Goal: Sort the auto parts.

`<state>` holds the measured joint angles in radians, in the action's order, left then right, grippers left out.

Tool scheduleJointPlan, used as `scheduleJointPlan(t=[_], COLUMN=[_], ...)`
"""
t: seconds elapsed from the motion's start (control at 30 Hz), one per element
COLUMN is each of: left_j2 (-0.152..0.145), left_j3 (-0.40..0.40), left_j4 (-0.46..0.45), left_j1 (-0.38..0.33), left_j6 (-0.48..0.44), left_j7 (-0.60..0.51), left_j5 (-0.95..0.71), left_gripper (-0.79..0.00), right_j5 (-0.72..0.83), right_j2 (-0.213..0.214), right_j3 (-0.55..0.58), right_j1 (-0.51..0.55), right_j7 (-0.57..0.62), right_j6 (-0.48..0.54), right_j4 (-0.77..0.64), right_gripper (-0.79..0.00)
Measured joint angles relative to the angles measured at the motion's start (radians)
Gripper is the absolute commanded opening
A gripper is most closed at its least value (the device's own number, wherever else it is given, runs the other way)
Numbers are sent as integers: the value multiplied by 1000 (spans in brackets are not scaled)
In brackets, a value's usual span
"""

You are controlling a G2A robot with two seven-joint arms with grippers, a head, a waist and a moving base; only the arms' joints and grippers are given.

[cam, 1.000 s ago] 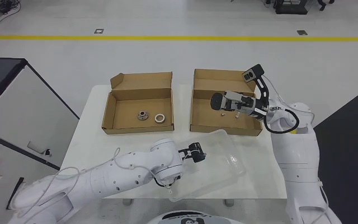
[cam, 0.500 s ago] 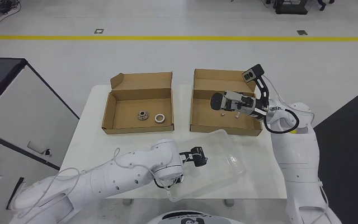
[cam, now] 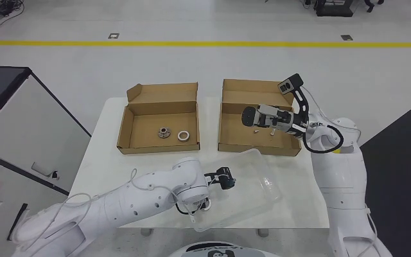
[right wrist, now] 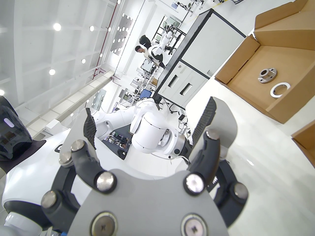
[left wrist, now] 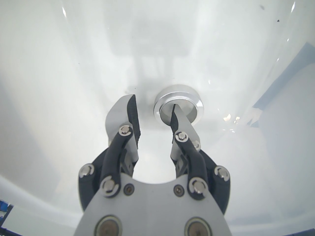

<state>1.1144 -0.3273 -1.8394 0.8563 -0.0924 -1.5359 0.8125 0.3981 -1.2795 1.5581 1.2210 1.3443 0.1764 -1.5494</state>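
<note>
At six o'clock on the desk [cam: 103, 167], the left gripper [left wrist: 152, 101], jaws spread, straddles the wall of the ring [left wrist: 179, 90]; an off-centre squeeze could flick it across the tray [cam: 244, 196].

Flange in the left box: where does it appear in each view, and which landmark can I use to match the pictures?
Top view: the flange lies near the middle of the left box.
Right wrist view: the flange sits on that box's floor.
Left wrist view: this camera looks into the clear tray, away from the boxes.
Shared landmark: the flat ring beside the flange, not touching it.
</note>
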Motion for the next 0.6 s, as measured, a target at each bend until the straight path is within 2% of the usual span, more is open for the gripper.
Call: scheduleJointPlan(t=[0.1,0.17,0.23,0.37,0.6], left_j2=[2,4,5,7,10], left_j3=[0,-1,-2,-4,-8], left_j4=[5,8,10,13,15], left_j1=[0,0,1,3,5], left_j6=[-3,-5,-5,-5,-8], left_j7=[0,0,0,0,0], left_j5=[-5,-7,-8,-7,-2], left_gripper=[-493,-560,-585,-579,-517], right_j5=[0,0,0,0,0], right_j2=[0,0,0,0,0], right_j3=[0,0,0,0,0], right_j1=[0,0,0,0,0], right_j7=[0,0,0,0,0], right_j6=[0,0,0,0,0], right_j4=[0,0,0,0,0], right_gripper=[0,0,0,0,0])
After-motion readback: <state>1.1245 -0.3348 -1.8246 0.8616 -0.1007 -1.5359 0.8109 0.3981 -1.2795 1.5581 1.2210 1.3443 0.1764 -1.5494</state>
